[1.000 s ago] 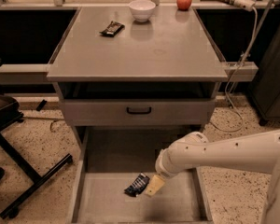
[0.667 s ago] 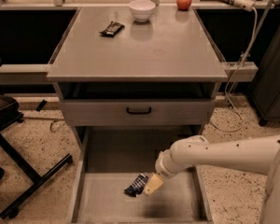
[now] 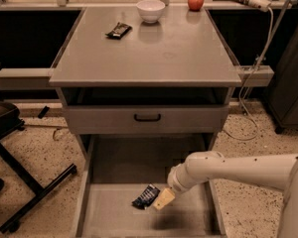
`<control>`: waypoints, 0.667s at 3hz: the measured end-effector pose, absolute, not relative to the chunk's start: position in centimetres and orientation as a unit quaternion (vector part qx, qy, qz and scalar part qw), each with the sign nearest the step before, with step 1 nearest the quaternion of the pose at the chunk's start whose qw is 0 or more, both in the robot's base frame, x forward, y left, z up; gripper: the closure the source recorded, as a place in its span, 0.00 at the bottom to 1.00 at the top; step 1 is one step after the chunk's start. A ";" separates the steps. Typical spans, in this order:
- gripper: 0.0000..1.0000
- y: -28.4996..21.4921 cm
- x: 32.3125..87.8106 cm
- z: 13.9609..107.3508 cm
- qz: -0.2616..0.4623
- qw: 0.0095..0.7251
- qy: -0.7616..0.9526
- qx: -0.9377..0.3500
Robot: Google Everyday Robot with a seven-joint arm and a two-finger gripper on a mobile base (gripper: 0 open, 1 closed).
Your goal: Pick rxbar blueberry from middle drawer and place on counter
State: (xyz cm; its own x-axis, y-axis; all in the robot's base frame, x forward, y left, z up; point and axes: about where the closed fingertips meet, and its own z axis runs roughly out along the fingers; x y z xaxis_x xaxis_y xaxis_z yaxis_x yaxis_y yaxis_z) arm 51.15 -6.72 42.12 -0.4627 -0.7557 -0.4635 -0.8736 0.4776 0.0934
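Note:
The rxbar blueberry (image 3: 145, 196), a dark blue-black glossy bar, lies tilted on the floor of the open middle drawer (image 3: 109, 214) near its centre. My gripper (image 3: 163, 199) hangs low inside the drawer at the end of the white arm, its pale fingertips right beside the bar's right end, touching or nearly touching it. The counter (image 3: 154, 48) is the grey cabinet top above.
On the counter stand a brown-black wrapped bar (image 3: 119, 30), a white bowl (image 3: 151, 10) and a red apple (image 3: 195, 1). A drawer front with a black handle (image 3: 147, 117) sits above the open drawer. An office chair base (image 3: 20, 182) is at the left; a cable (image 3: 253, 83) hangs at the right.

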 end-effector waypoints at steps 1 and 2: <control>0.00 -4.3 47.1 40.6 0.182 0.167 0.825 -0.507; 0.00 -4.3 47.1 40.6 0.182 0.167 0.825 -0.507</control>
State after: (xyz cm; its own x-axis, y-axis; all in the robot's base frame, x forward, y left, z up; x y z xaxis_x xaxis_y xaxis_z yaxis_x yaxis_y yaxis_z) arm 47.08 -4.26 40.58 -0.4292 -0.7765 -0.4613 -0.8986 0.4186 0.1315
